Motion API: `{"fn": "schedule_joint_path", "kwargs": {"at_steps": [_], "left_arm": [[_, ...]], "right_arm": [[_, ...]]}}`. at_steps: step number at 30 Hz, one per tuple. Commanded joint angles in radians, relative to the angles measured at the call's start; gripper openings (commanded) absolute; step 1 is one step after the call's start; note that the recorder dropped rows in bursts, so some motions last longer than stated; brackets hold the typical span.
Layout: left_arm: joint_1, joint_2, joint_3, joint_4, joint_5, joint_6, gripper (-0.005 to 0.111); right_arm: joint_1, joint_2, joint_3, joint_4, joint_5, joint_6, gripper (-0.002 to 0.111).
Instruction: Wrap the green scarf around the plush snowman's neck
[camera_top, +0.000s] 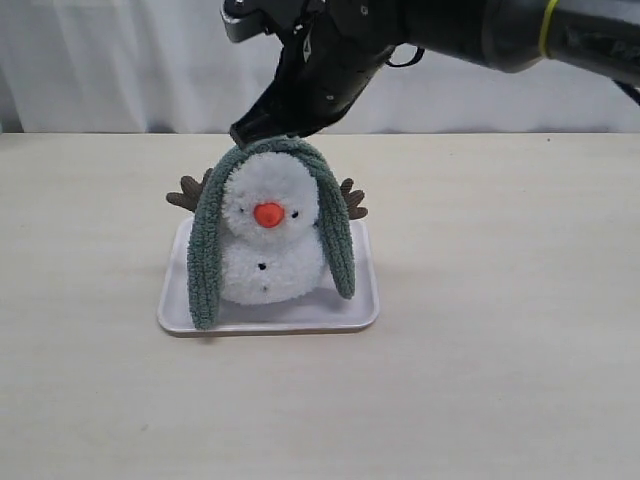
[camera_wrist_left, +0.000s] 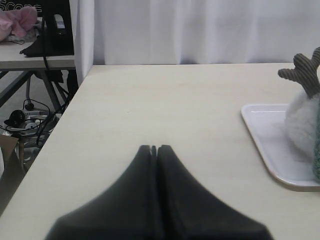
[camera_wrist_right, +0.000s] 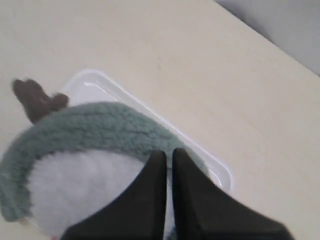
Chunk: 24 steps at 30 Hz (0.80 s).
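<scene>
Both pressed together, the left pincer (camera_wrist_left: 154, 148) waits as the right pincer (camera_top: 250, 132) moves above the soft, limp green scarf (camera_top: 204, 262) draped beneath it on the plush snowman (camera_top: 272, 268); its dangling ends look easiest to pinch.

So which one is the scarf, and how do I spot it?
Find the big pale table, then the white tray in the middle of it, where a fluffy white snowman sits. The scarf is the long fuzzy strip draped over his head and hanging down both sides. It's the only green thing there.
</scene>
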Motion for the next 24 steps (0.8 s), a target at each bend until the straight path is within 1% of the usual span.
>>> {"fn": "schedule_joint_path", "kwargs": {"at_steps": [1, 5, 11, 15, 19, 24], "left_arm": [[0.000, -0.003, 0.003, -0.003, -0.014, 0.000, 0.000], [0.000, -0.003, 0.003, -0.003, -0.014, 0.000, 0.000], [0.000, -0.003, 0.003, -0.003, -0.014, 0.000, 0.000], [0.000, -0.003, 0.003, -0.003, -0.014, 0.000, 0.000], [0.000, -0.003, 0.003, -0.003, -0.010, 0.000, 0.000], [0.000, -0.003, 0.003, -0.003, -0.010, 0.000, 0.000]], "right_arm": [[0.033, -0.019, -0.001, 0.156, -0.050, -0.102, 0.004], [0.040, 0.003, -0.001, 0.223, -0.045, -0.132, 0.004], [0.035, 0.046, -0.001, 0.197, -0.023, -0.125, 0.004], [0.035, 0.089, -0.001, 0.137, -0.104, -0.084, 0.004], [0.035, 0.129, -0.003, 0.119, -0.166, -0.082, 0.004], [0.040, 0.109, -0.003, 0.105, -0.188, -0.114, 0.004]]}}
